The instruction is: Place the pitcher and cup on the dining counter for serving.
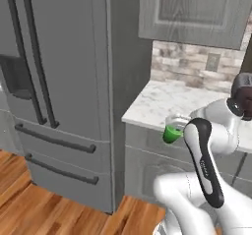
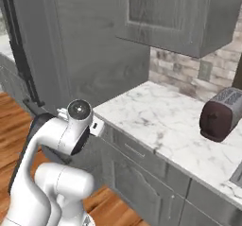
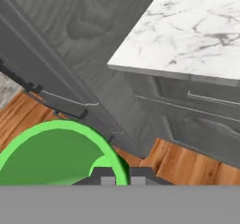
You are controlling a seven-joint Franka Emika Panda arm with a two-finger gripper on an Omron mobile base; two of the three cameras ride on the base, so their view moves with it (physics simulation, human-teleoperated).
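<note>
Clearly the tool [image 3: 119, 180] is clamped on the rim of the green cup [image 3: 58, 153], its fingertips pinched together over the edge. Held in the air beside the corner of the marble counter [image 1: 165, 101], the cup [image 1: 172, 133] hangs above the wooden floor [image 1: 44, 212], near the grey refrigerator [image 1: 59, 81]. A dark toaster [image 2: 220, 114] sits on the marble.

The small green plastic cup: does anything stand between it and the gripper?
Nothing visible does. The gripper is shut on the rim of the small bright green tapered plastic cup, which hangs in the air beside the marble-topped grey cabinet counter, over the wooden floor.
</note>
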